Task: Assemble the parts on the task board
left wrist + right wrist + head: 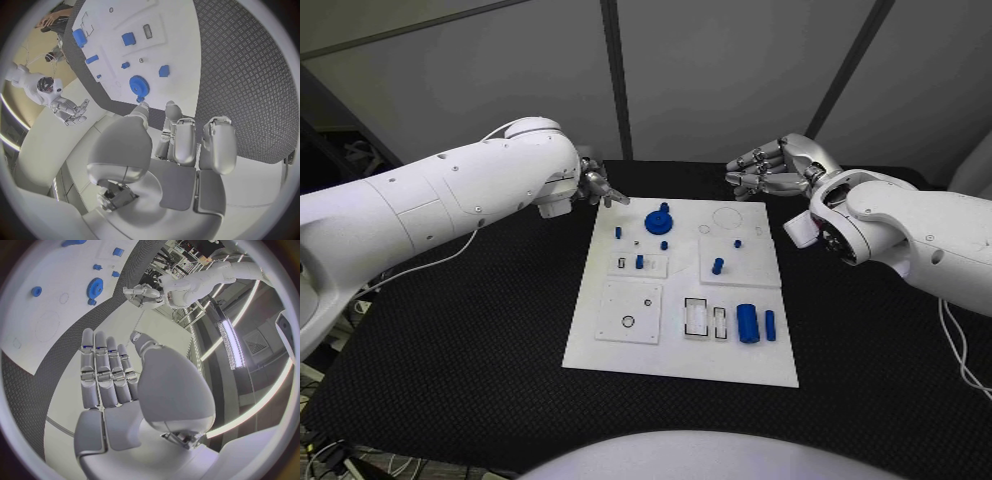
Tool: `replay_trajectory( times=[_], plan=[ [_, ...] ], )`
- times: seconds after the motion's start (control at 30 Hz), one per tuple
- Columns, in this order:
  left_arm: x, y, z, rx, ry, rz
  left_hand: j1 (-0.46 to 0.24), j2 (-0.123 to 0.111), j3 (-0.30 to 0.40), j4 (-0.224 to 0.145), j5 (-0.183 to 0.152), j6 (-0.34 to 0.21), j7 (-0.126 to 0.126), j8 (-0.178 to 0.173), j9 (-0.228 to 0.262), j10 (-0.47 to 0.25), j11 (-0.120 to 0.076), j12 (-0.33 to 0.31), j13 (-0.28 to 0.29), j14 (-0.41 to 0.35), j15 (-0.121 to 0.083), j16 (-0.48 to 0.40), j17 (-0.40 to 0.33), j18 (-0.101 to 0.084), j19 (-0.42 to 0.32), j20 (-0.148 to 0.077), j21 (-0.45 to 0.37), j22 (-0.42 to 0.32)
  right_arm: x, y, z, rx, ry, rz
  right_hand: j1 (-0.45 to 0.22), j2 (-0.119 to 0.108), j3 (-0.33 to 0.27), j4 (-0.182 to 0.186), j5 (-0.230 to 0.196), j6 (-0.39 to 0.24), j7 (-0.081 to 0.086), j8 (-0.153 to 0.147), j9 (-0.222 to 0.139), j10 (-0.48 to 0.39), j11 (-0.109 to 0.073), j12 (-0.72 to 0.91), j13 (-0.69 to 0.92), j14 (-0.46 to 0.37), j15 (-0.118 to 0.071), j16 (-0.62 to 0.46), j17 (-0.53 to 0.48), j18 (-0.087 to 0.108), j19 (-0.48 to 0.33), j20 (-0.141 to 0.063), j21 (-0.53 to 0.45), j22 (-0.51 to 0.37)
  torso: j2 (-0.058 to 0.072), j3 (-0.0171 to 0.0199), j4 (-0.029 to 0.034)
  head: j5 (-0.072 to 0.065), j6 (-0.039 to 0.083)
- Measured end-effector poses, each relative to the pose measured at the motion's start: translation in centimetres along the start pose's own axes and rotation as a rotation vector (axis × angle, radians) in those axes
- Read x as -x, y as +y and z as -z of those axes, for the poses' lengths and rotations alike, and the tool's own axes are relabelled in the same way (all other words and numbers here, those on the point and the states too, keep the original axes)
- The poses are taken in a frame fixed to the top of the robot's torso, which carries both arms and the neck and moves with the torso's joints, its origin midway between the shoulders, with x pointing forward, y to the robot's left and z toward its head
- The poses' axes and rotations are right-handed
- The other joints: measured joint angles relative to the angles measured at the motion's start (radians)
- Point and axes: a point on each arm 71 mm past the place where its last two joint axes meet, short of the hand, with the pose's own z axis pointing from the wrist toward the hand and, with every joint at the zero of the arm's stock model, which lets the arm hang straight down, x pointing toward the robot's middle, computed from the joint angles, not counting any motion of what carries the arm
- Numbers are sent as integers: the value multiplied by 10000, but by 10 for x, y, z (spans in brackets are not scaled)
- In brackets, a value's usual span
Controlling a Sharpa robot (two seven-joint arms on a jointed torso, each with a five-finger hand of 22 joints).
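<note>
Several blue parts (749,323) lie loose on the task board (678,360), nearest the two cylinders; farther back sits the blue gear (659,218). Beyond it, the left hand (599,188) and right hand (764,172) hover empty, fingers apart — probably poised to start.

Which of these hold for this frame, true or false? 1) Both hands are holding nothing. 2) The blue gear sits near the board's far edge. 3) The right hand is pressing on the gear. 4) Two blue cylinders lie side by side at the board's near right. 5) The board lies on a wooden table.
1) True: the left hand and the right hand are both empty.
2) True: the blue gear sits near the far edge of the task board.
3) False: the right hand hovers off the board's far right corner, apart from the gear.
4) True: two blue cylinders.
5) False: the table is black and textured.
</note>
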Motion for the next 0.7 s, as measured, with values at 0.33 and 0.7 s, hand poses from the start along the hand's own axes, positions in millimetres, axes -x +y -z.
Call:
replay_trajectory(
  times=[0.33,0.7],
  plan=[
    [-12,2,-9,221,607,-334,90,14,-221,110,0,108,-38,189,128,382,-66,904,816,0,0,96,0,1,39,-39,177,0,-2,1,-1,22,43,-13,0,0,0,0,0,0,0,0,0,0,0,0,0,0,0,0,1,0,0,0,0,1,12,-12,-12,44,-63],
    [-23,3,-13,288,1077,-540,90,14,-371,205,-39,107,-38,226,153,381,-65,990,866,0,-1,95,0,1,38,-39,223,0,-3,1,-1,23,65,-17,0,0,0,0,0,0,0,0,0,1,0,0,1,0,0,0,0,-1,0,0,0,2,-7,-7,-16,73,-61]
  ],
)
